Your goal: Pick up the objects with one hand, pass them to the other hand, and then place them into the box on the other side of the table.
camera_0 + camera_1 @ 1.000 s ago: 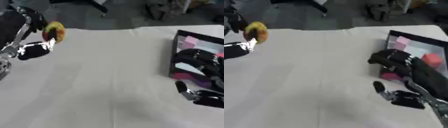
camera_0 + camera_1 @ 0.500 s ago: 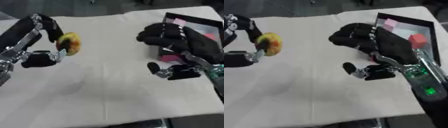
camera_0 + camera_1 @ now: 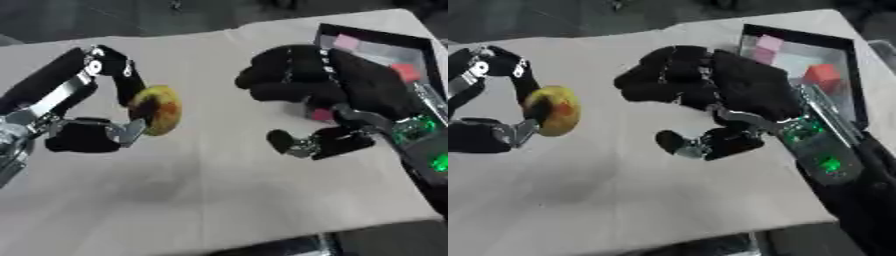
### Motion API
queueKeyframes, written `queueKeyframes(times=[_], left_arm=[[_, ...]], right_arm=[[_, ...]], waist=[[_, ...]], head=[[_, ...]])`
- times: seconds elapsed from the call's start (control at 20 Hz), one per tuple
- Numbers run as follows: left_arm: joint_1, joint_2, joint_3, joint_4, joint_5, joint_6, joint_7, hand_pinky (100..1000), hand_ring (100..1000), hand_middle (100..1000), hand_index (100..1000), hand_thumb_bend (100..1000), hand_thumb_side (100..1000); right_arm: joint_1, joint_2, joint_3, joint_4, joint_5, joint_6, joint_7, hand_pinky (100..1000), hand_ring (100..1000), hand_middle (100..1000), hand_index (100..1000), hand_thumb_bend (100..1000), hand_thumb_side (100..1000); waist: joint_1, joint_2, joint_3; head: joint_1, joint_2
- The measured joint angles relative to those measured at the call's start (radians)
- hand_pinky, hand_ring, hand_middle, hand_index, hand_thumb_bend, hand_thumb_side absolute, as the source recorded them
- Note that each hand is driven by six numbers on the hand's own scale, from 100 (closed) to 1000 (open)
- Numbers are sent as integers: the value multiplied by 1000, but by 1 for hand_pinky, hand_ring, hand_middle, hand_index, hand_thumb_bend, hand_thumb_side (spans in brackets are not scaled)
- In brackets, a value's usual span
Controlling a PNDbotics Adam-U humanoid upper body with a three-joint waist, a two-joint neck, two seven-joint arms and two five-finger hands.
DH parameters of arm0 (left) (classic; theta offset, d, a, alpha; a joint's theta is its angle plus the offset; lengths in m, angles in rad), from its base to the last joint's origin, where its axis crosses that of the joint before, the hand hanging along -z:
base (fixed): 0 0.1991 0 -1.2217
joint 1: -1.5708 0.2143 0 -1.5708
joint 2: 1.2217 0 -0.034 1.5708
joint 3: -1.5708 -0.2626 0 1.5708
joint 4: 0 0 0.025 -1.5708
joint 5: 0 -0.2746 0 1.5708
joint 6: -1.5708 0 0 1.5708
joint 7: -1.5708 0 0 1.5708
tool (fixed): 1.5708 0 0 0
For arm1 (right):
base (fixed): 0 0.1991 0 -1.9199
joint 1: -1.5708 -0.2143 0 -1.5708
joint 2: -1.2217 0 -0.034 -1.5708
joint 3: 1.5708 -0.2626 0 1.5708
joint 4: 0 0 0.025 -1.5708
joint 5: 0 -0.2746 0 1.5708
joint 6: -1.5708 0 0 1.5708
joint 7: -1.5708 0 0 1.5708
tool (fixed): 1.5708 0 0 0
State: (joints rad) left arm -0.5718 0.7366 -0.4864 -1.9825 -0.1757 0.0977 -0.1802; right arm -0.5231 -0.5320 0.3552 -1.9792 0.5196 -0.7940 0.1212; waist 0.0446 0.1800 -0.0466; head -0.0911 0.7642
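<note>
A: Nearest you, what are your hands doing?

B: My left hand (image 3: 96,132) is over the left side of the table (image 3: 219,185), pinching the fruit (image 3: 157,109) between thumb and curled fingers. It is yellow with a reddish patch, held up off the cloth with its face turned toward the middle, I think so the other hand can take it.

A: And the right?

B: My right hand (image 3: 702,87) is out past the middle, just short of the fruit and not touching it. Thumb low, fingers bent above, nothing in them, a gap between for the fruit to enter.

A: So the pass hasn't happened?

B: Not yet, as I judge it. My left has to bring the fruit into that gap before letting go.

A: And beyond?

B: The box (image 3: 846,75) sits at the far right corner, open side up, a pink block (image 3: 768,43) and a red block (image 3: 822,76) inside. That's where the fruit should end up
</note>
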Motion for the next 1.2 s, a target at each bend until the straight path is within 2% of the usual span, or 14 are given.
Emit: queueKeyframes(times=[0.3,0.65,1.2], left_arm=[[-54,-56,-62,0,70,-1,-66,664,391,385,508,100,367],[-87,-77,-83,0,141,16,-129,664,390,384,507,100,385],[-115,-101,-106,0,168,33,-169,664,386,380,504,100,391]], right_arm=[[-50,11,41,0,-31,-13,28,837,831,872,996,157,100],[-68,28,59,0,-49,-15,52,833,827,870,995,151,100],[-82,48,81,0,-69,-20,81,823,813,842,986,147,100]], waist=[[4,0,7],[4,0,13],[4,0,15]], head=[[-24,0],[-48,0],[-70,0]])
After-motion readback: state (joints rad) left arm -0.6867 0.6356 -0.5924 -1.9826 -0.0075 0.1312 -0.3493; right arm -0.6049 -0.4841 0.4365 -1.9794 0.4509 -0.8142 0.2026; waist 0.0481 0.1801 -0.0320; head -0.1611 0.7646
